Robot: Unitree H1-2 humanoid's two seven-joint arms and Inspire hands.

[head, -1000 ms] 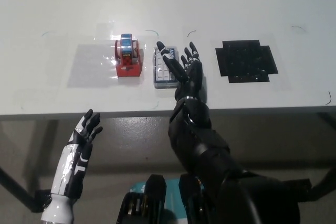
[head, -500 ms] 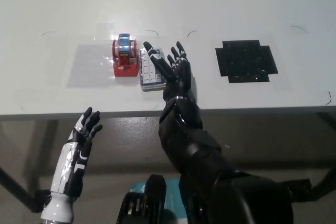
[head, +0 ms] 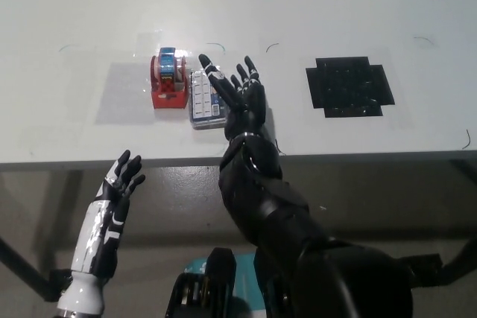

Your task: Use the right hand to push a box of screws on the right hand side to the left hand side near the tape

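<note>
Black fingers (head: 223, 83) of my right hand (head: 240, 98) are spread wide and flat, holding nothing, laid against the right side of the box of screws (head: 203, 97). One finger reaches over the box's upper right corner; the others fan up and to the right of it, above the white table (head: 298, 5). The box is a clear, shallow case with a grid of small compartments showing pale contents, lying flat with its long side running away from me. Its left edge is touching or just beside the red tape dispenser (head: 168, 84), which carries a roll with a blue top and stands on the right edge of a faint grey rectangle (head: 123, 93) marked on the table. I cannot tell whether box and dispenser actually press together. My right wrist and forearm come up from below the near table edge, crossing it just under the box.

Well to the right lies a black cross-shaped mat (head: 349, 86), apart from everything else. A few thin dark curved marks dot the table beyond the dispenser and the mat.

My white left hand (head: 124, 176) rests low at the left, below the table edge, fingers loosely apart and holding nothing.
</note>
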